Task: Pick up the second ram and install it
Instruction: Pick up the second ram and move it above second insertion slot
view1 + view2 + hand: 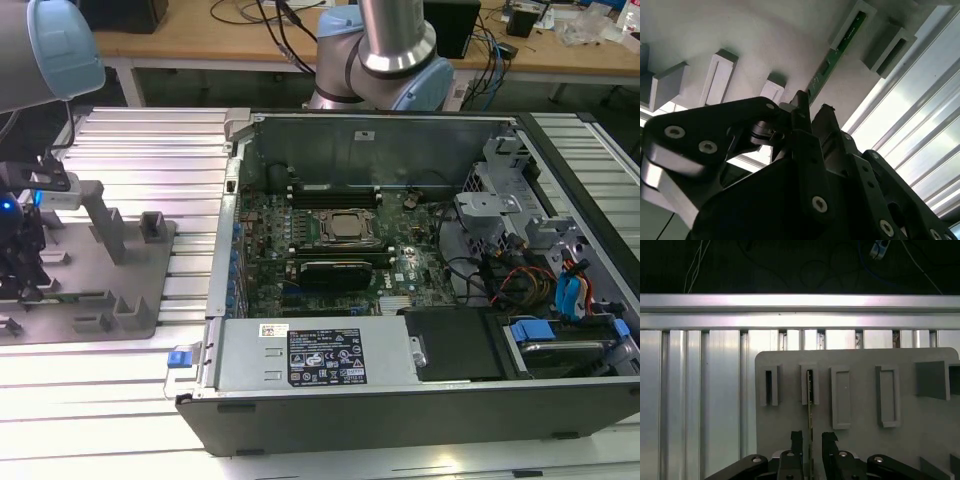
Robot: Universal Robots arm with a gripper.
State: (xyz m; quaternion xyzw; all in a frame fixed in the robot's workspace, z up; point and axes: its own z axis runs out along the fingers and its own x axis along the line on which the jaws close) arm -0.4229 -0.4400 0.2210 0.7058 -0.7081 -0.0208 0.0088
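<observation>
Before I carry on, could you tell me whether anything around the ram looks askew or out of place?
Nothing stands out. In the first wrist view the second ram stands on edge, straight in its holder on the grey fixture plate. The open tool straddles it, with a gap visible on each side.

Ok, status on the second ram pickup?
Gripper over fixture plate, jaws open either side of second ram. Ram on edge in its slot, not lifted. No obstruction seen.

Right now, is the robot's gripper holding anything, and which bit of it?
Nothing is held yet. The gripper is open, straddling the middle of the second ram without touching it.
</observation>
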